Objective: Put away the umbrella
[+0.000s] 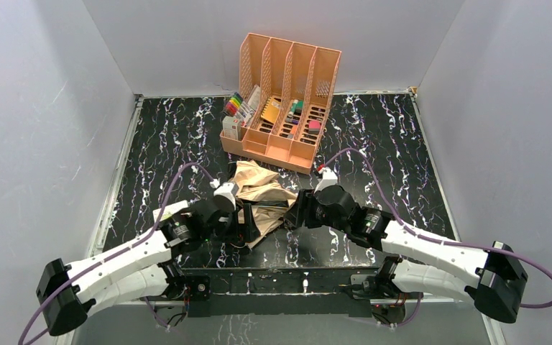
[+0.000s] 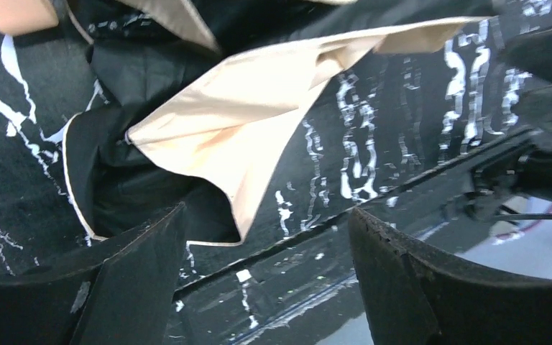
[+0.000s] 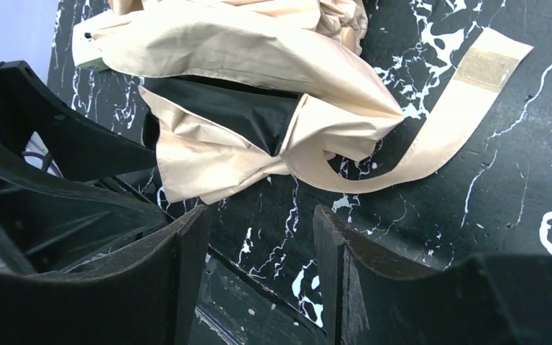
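From the top, the umbrella point(image 1: 259, 195) lies crumpled at frame centre on the desk point(image 1: 402, 144), below the peach organizer point(image 1: 280, 108), between left gripper point(image 1: 246, 231) and right gripper point(image 1: 296, 213). Left wrist view: jaws spread wide, gripping nothing (tan canopy just above them). Right wrist view: jaws parted and empty, umbrella point(image 3: 259, 65) upper left.
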Controlling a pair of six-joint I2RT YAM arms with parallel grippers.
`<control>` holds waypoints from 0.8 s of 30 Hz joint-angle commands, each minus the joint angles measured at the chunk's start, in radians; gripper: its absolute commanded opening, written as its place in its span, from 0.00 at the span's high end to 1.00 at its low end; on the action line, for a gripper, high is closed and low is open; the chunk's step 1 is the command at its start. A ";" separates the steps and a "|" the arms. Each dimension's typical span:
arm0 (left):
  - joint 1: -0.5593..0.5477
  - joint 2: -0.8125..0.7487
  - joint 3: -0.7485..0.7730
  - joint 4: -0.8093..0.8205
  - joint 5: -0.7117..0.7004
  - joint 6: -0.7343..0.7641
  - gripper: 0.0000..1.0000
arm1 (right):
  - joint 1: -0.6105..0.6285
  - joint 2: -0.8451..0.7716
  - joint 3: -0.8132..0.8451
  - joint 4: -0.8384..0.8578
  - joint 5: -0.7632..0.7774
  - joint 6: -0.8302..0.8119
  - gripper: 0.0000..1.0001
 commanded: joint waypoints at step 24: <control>-0.117 0.132 0.022 0.124 -0.160 -0.026 1.00 | -0.005 -0.051 -0.037 0.076 0.006 -0.018 0.36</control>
